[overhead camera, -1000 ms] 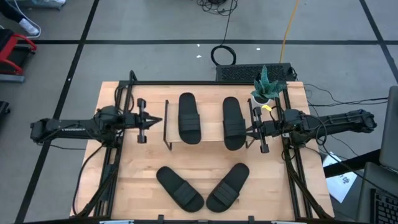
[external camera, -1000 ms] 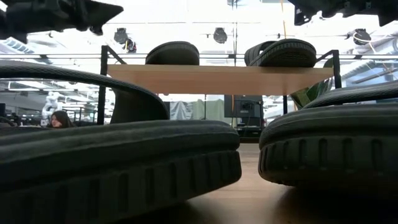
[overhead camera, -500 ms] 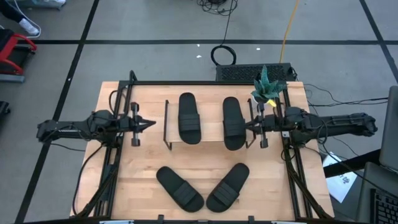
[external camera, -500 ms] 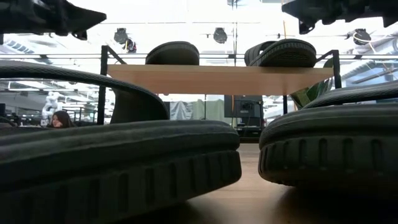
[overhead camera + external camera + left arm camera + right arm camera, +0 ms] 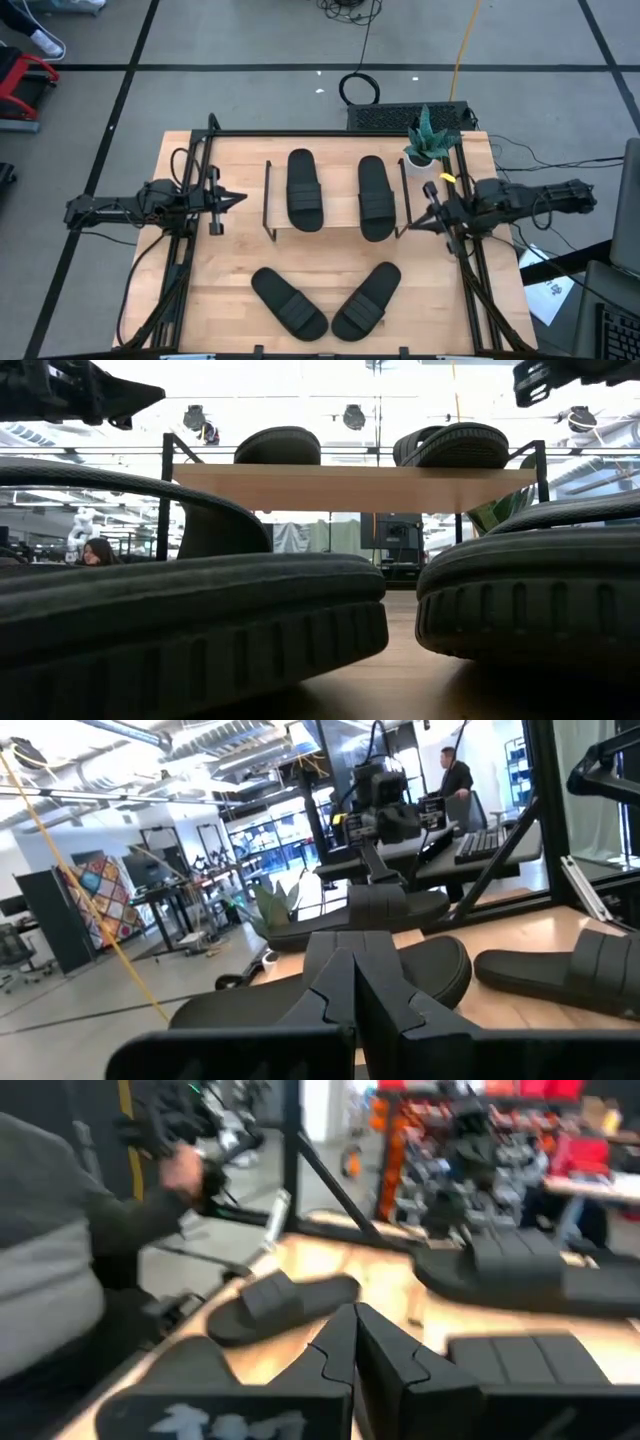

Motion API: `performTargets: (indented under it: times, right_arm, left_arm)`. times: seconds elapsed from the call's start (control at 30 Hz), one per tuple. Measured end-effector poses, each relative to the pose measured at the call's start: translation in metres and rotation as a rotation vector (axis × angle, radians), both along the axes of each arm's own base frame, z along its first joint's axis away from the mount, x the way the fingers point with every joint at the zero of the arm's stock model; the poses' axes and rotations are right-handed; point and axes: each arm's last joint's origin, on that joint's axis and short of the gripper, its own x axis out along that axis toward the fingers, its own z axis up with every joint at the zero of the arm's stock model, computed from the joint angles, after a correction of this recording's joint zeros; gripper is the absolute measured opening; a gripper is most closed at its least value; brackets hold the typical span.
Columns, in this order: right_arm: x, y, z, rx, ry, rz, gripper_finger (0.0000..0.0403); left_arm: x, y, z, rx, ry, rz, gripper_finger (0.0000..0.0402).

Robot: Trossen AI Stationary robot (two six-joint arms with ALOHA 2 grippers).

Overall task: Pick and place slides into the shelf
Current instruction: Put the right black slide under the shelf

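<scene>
Low view: two black slides fill the foreground, one at left [image 5: 190, 610], one at right [image 5: 530, 595], soles on the table. Behind them the shelf [image 5: 350, 487], wooden plank top, carries two more slides [image 5: 277, 445] [image 5: 452, 445]. A person [image 5: 97, 551] sits far back left.

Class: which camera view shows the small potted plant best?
The high view: the potted plant shows whole, at the table's far right corner. The left wrist view catches only its leaves; the low view shows a sliver behind the shelf.
</scene>
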Motion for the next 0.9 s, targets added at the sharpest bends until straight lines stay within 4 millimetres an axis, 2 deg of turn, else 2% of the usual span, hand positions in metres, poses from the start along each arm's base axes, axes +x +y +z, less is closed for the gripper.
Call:
performTargets:
  times: [0.1,0.2,0.37,0.53,0.7,0.9]
  right_arm:
    - [-0.007,0.005,-0.002,-0.004,-0.037,0.061,0.0000]
    - [-0.012,0.009,-0.013,-0.010,-0.048,0.107,0.0000]
    - [-0.014,0.010,-0.029,0.060,-0.086,0.088,0.0000]
    - [-0.014,0.016,-0.042,0.059,-0.088,0.168,0.0000]
    - [-0.016,0.021,-0.044,0.009,-0.113,0.305,0.0000]
    - [-0.015,0.022,-0.044,-0.031,-0.136,0.316,0.0000]
  left_arm:
    - [0.000,0.000,0.000,-0.006,0.000,-0.001,0.0000]
    - [0.000,0.000,0.000,-0.024,-0.002,-0.004,0.0000]
    - [0.000,0.000,0.000,-0.034,-0.002,-0.005,0.0001]
    - [0.000,0.000,0.000,0.009,0.002,0.001,0.0001]
    - [0.000,0.000,0.000,0.072,0.007,0.009,0.0005]
    - [0.001,0.001,-0.003,0.097,0.038,0.047,0.0003]
